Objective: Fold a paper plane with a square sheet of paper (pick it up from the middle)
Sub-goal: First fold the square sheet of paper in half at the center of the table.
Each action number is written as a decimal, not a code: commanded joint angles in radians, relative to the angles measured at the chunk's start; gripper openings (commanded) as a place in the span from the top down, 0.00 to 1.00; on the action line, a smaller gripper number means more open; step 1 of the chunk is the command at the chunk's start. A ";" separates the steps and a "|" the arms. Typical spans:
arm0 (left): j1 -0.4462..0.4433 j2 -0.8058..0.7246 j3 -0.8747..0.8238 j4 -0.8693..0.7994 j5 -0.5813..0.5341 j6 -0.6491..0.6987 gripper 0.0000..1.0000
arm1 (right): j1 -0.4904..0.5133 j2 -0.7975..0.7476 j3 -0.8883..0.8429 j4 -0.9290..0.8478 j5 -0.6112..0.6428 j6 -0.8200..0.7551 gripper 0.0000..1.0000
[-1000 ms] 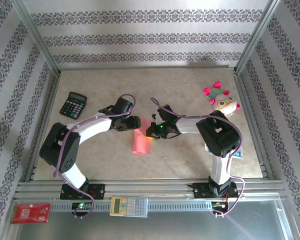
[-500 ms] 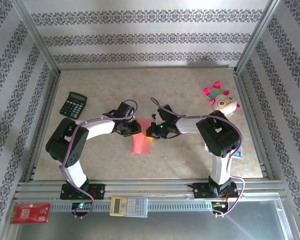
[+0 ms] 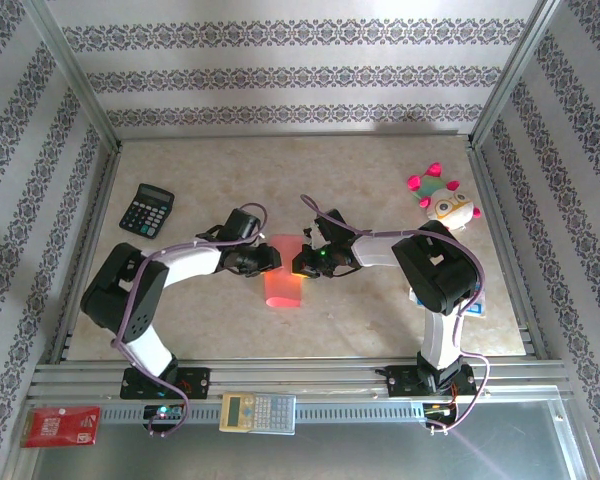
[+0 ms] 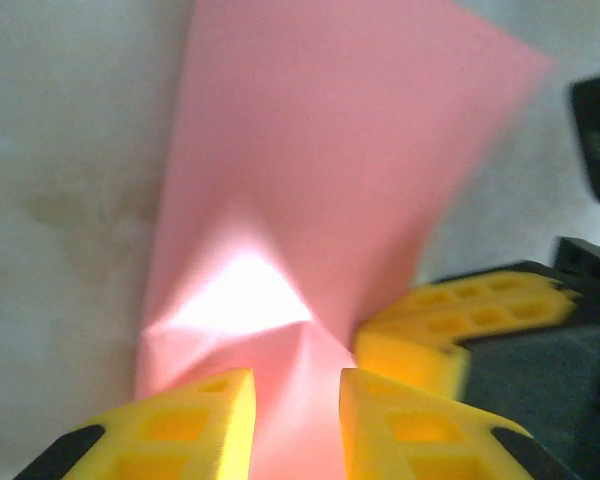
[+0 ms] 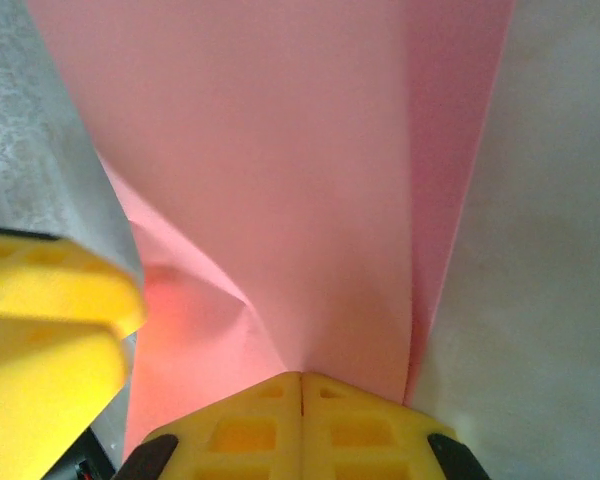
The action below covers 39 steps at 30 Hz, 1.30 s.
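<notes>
Finding one: in the top view the salmon-pink square sheet of paper (image 3: 282, 284) lies part-folded as a narrow strip at the centre of the beige marbled tabletop (image 3: 380, 180), its long axis running 12 to 6 o'clock.

Both tools work near the middle of its length. The left gripper (image 3: 266, 260) comes in from 9 o'clock and the right gripper (image 3: 302, 266) from 3 o'clock, close beside each other and about equally near.

Right gripper: yellow fingers pressed together, with the paper fanning out of the seam. We judge it clamped on the sheet.

Left gripper: the fingers stand slightly apart and a raised, tented ridge of paper runs into the gap. We cannot tell whether they bear on it.

We judge that the next crease depends on that ridge staying in line with the strip's long axis. The paper is thin and will buckle if the two tools pull askew.

Surroundings: the black calculator (image 3: 146, 210) at 10 o'clock and the pink-and-white plush toy (image 3: 442, 200) at 2 o'clock sit well apart from the work. Striped patterned walls enclose the table.
</notes>
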State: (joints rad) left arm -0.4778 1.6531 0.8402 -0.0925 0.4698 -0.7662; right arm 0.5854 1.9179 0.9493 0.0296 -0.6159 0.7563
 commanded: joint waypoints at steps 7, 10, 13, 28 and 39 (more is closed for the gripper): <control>-0.009 0.063 -0.086 0.042 0.013 -0.062 0.74 | 0.008 0.103 -0.047 -0.146 0.195 -0.019 0.99; 0.017 0.040 -0.126 0.049 -0.004 -0.052 0.74 | 0.008 0.104 -0.048 -0.146 0.196 -0.020 0.99; 0.005 -0.026 -0.131 0.087 0.072 -0.037 0.69 | 0.008 0.101 -0.049 -0.149 0.198 -0.024 0.99; 0.001 -0.052 -0.249 0.049 0.066 -0.059 0.70 | 0.008 0.094 -0.047 -0.156 0.205 -0.034 1.00; -0.052 -0.100 -0.283 0.126 0.100 -0.106 0.68 | 0.008 0.087 -0.048 -0.158 0.212 -0.037 1.00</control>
State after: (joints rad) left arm -0.5224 1.5158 0.5659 0.0769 0.5983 -0.8654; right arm 0.5854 1.9175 0.9520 0.0257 -0.6140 0.7525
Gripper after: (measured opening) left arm 0.324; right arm 0.049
